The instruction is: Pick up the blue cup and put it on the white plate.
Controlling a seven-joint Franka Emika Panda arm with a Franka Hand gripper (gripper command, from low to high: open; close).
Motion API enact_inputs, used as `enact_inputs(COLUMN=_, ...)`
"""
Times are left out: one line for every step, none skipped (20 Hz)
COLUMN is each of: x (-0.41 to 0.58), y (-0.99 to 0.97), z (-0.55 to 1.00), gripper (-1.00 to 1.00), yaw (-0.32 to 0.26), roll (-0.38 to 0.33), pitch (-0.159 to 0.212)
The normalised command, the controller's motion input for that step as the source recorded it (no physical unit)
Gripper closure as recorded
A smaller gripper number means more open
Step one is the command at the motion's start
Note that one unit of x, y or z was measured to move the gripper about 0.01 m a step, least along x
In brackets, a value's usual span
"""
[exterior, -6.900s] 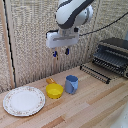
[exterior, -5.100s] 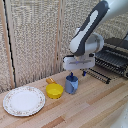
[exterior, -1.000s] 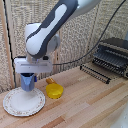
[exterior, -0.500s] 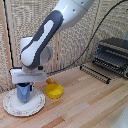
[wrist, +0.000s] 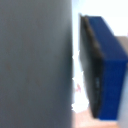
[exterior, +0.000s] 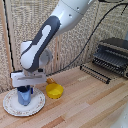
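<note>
The cobalt cup (exterior: 23, 97) is a small blue mug standing upright in the middle of the alabaster plate (exterior: 36, 106) at the exterior view's left. My gripper (exterior: 23, 89) hangs straight down over it with its blue-tipped fingers at the cup's rim, shut on the cup. The cup's base is at the plate's surface; I cannot tell if it rests fully. In the wrist view one blue finger (wrist: 102, 70) shows sharp beside a blurred grey surface very close to the lens.
A squat yellow bowl (exterior: 55, 90) with an orange handle sits just beside the plate. A black toaster oven with a wire rack (exterior: 111, 59) stands at the back on the exterior view's right. A woven screen lines the back.
The cup was taken from beside the yellow bowl and carried to the plate. Over the last second the gripper has come down, bringing the cup to the plate's surface.
</note>
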Motion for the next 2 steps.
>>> enact_inputs(x=0.043, y=-0.14, z=0.73, gripper=-1.00, yaw=0.099, roll=0.063, pitch=0.081)
enact_inputs(x=0.120, y=-0.05, z=0.60, gripper=-1.00, yaw=0.154, roll=0.048, pitch=0.091)
